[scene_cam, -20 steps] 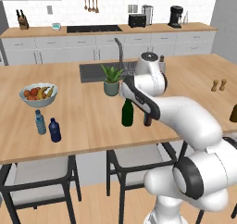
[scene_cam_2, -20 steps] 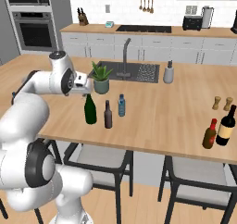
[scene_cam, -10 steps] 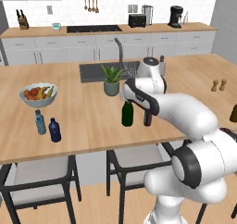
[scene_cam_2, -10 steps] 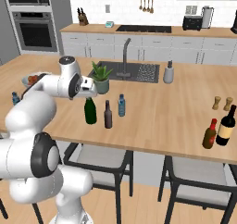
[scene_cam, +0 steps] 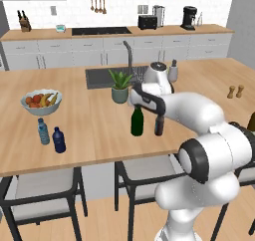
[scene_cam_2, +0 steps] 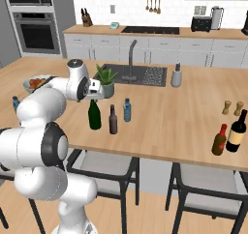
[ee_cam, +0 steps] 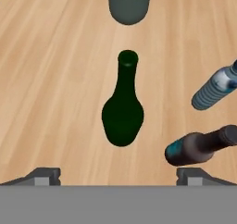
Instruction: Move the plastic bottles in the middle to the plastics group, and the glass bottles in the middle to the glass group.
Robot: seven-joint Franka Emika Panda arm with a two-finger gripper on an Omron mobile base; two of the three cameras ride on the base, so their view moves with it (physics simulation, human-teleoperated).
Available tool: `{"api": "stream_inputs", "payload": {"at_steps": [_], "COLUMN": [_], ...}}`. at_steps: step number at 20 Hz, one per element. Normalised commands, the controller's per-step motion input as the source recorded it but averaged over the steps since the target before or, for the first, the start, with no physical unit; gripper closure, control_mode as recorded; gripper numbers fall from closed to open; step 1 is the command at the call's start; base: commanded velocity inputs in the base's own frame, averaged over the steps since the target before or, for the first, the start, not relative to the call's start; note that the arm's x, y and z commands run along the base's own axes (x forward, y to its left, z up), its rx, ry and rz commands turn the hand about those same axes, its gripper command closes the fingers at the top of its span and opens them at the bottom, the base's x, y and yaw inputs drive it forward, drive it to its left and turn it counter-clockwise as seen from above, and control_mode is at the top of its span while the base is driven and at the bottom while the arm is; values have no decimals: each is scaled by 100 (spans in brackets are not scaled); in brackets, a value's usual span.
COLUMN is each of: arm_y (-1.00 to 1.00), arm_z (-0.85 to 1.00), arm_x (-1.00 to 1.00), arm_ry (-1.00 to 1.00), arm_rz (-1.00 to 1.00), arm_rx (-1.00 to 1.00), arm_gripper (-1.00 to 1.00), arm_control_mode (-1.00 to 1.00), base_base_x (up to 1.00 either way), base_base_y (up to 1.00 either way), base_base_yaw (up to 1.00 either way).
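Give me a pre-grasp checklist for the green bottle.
1. Jaws wide open, nothing held: ok.
2. Gripper not yet above the green bottle, bottle ahead of the fingertips in the hand view: not ok.
3. Green bottle upright on the counter: ok.
4. Brown bottle stands close beside it, collision risk on descent: not ok.
5. Water bottle apart from the green bottle: ok.
6. Height left above the bottle neck: cannot tell.

We see the wine bottle (scene_cam_2: 94,115) standing mid-worktop (scene_cam_2: 174,126), with the beer bottle (scene_cam_2: 113,120) just right of it and the water bottle (scene_cam_2: 127,110) right and farther back. The potted plant (scene_cam_2: 106,81) stands behind them, before the sink (scene_cam_2: 138,74). Two small bottles (scene_cam: 51,136) sit far left, near the fruit bowl (scene_cam: 41,101); two more bottles (scene_cam_2: 230,134) stand far right.
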Motion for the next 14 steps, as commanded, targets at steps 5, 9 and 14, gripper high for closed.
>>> {"api": "stream_inputs", "payload": {"at_steps": [5, 9, 14], "arm_y": [0, 0, 0], "arm_z": [-12, -26, -15], "arm_x": [29, 17, 2], "arm_ry": [0, 0, 0], "arm_rz": [0, 0, 0], "arm_rx": [0, 0, 0], "arm_gripper": [-100, -100, -100], "arm_control_mode": [-100, -100, -100], "base_base_x": [0, 0, 0], "base_base_y": [0, 0, 0], "base_base_yaw": [0, 0, 0]}}
